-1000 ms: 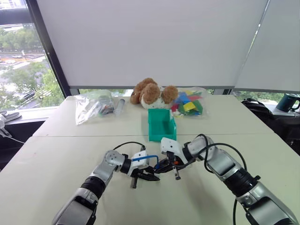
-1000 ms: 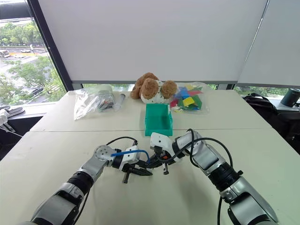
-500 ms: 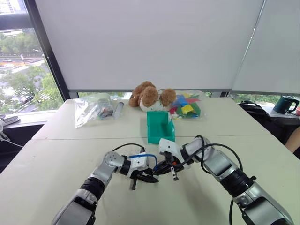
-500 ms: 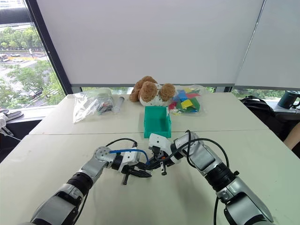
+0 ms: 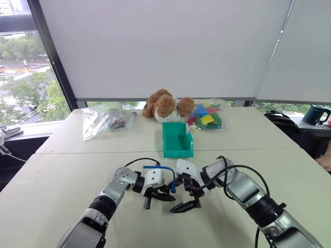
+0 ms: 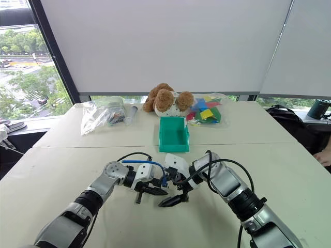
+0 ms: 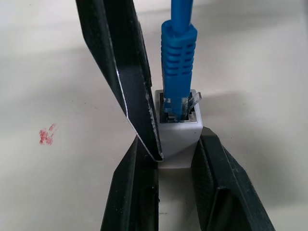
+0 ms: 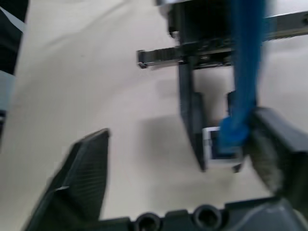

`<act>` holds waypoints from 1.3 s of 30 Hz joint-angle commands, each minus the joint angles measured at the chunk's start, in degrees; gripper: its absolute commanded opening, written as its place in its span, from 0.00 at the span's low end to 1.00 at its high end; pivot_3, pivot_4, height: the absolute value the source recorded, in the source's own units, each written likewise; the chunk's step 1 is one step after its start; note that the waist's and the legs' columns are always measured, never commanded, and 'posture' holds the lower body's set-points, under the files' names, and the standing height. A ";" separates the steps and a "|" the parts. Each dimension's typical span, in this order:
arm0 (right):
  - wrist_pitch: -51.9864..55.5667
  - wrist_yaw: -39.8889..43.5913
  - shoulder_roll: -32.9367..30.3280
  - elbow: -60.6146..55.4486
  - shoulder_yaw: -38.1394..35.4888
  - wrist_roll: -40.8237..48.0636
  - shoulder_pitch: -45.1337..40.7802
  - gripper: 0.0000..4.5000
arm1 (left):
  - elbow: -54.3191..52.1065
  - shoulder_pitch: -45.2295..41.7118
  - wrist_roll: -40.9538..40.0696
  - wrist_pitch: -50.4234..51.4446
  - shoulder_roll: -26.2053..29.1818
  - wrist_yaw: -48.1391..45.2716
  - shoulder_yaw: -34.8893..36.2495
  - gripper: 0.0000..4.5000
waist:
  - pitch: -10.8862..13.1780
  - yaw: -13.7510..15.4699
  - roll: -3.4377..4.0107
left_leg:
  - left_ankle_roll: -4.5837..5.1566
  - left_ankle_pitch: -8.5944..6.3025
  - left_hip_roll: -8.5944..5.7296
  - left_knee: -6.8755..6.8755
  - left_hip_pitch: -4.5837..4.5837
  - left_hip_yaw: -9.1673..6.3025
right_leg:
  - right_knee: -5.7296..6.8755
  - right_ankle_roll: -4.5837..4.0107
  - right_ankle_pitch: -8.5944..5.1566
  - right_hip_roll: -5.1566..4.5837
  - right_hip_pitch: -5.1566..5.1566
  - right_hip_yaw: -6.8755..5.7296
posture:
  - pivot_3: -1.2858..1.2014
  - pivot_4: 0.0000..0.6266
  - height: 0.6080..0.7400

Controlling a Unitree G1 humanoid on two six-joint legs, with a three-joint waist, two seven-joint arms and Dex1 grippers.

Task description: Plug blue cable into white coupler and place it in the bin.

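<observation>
Left gripper (image 7: 175,159) pinches the small white boxy plastic coupler (image 7: 179,129) with the thin bright blue cable (image 7: 177,57) plugged in, right gripper (image 5: 185,199) spread wide alongside, small teal-green plastic bin (image 5: 178,138) at twelve o'clock beyond.

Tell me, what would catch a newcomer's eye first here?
Two robot arms meet low over the table: the left pincer clamps a white coupler with a blue cable plugged in, the right pincer open beside it. Behind stand a teal bin and a teddy.
</observation>
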 commanded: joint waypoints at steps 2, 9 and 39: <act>6.18 -3.40 -2.25 -3.58 -2.88 0.97 0.36 0.94 | -1.38 -0.29 -0.42 -0.62 -0.85 -0.53 0.21 0.08 | 0.12 0.53 0.07 | 0.00 0.00 -0.02 0.00 -0.14 0.00 | 0.00 -0.02 -0.01 -0.10 -0.12 -0.04 | 0.52 0.24 1.00; 9.99 -8.02 -3.53 -8.27 -7.27 3.73 1.16 0.94 | -1.13 -0.34 -0.42 -0.66 -1.25 -0.29 0.81 0.08 | 0.24 1.31 0.06 | -0.01 0.02 -0.19 0.12 -1.12 0.05 | 0.08 0.20 0.13 -0.20 -1.07 -0.06 | 0.52 0.24 1.00; 18.40 -16.35 -2.90 -15.28 -12.96 16.25 -0.84 0.00 | -4.28 0.20 -2.71 3.01 1.11 1.51 4.31 0.81 | 0.87 1.09 0.04 | 0.01 0.02 -0.13 0.15 -1.10 0.04 | 0.09 0.23 0.14 -0.03 -1.03 -0.07 | 0.52 0.24 1.00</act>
